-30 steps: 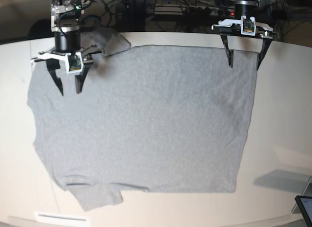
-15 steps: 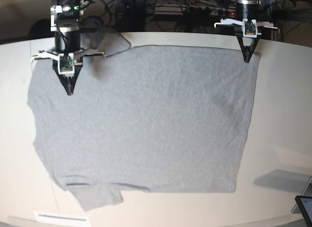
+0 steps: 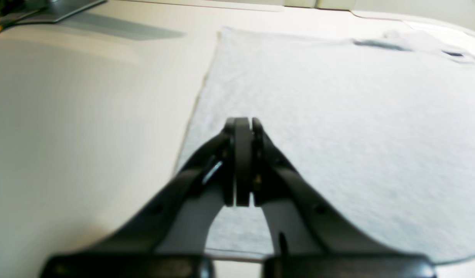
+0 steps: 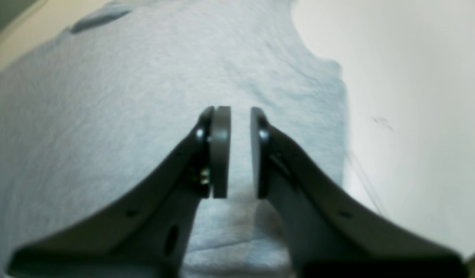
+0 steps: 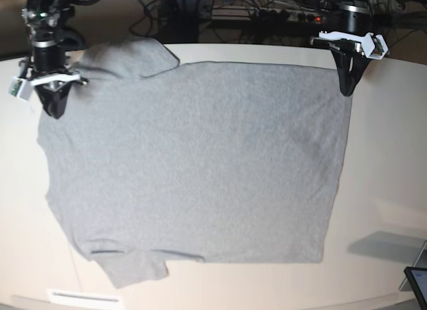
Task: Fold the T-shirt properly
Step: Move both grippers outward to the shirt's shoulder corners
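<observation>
Heather-grey short-sleeved cotton T-shirt [image 5: 200, 163] lies spread flat on the white table [image 5: 393, 157], while both end effectors have swung outward to its far corners since half a second ago. Left end effector [image 3: 243, 162] is pressed together, gripping nothing visible. Only the wrist view shows the right end effector [image 4: 240, 152] slightly parted above the cloth.

light: bright, even | wrist views: soft, blurred, overexposed | base view: sharp, dark background

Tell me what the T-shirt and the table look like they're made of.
T-shirt: soft knit, probably cotton; its flecked heather-grey surface is matte and lies limp with faint wrinkles. Table: smooth cream top, perhaps laminate; it shows a soft sheen and faint reflections.
</observation>
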You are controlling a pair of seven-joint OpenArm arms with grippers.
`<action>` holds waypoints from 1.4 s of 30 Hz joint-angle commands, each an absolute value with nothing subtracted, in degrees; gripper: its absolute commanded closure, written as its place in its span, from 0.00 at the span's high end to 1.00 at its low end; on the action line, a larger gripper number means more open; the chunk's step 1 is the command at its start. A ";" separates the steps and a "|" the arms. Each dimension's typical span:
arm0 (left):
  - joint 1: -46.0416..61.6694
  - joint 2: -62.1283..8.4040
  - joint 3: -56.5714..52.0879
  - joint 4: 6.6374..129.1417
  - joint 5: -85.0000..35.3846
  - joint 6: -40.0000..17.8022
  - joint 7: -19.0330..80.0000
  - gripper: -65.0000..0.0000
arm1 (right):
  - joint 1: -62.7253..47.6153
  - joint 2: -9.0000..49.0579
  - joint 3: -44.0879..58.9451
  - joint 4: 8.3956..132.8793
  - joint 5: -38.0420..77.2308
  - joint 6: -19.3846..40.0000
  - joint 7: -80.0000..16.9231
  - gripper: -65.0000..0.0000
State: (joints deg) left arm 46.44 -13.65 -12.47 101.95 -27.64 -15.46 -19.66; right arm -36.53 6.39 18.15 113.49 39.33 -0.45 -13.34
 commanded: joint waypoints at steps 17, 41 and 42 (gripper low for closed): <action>46.11 -14.46 -15.08 99.82 -28.26 -14.81 -18.68 0.00 | -41.63 6.02 37.67 114.42 80.13 0.04 -39.25 0.53; 46.29 -14.55 -15.08 99.82 -28.26 -14.81 -19.03 0.00 | -35.65 1.89 41.27 102.20 77.85 0.22 -49.89 0.53; 46.29 -14.55 -15.08 99.82 -28.26 -14.81 -19.03 0.00 | -34.95 1.89 41.27 101.23 77.85 0.22 -50.86 0.53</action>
